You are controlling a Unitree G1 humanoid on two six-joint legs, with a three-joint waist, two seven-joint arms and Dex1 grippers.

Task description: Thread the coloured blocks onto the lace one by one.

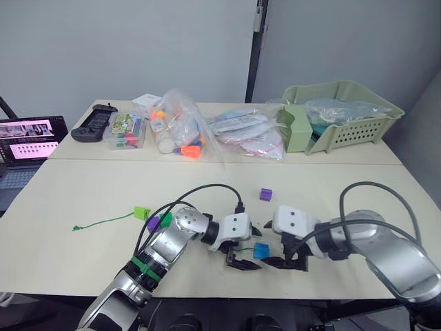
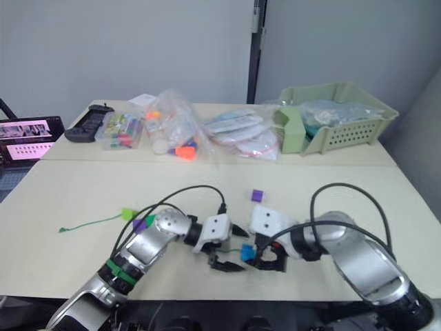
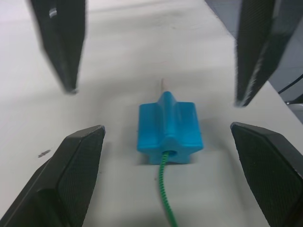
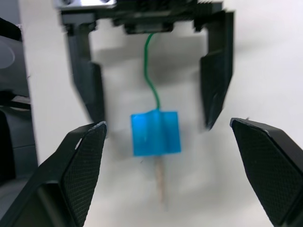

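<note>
Far back on my desk (image 1: 83, 200), green basket (image 1: 344, 117) holds clear bags; small clear box (image 1: 126, 131) holds coloured bits. Blue block (image 3: 169, 128) lies on the desk, green lace (image 3: 164, 189) running through it, pale tip poking out. Left tool (image 1: 242, 263) and right tool (image 1: 286, 263) both wide, flanking it, not touching.

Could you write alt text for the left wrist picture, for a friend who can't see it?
A blue block lies on the pale table with the green lace running into its hole and a pale tip poking out the far side. The left gripper has its two black fingers spread wide on either side, and the right gripper faces it, also open.
</note>
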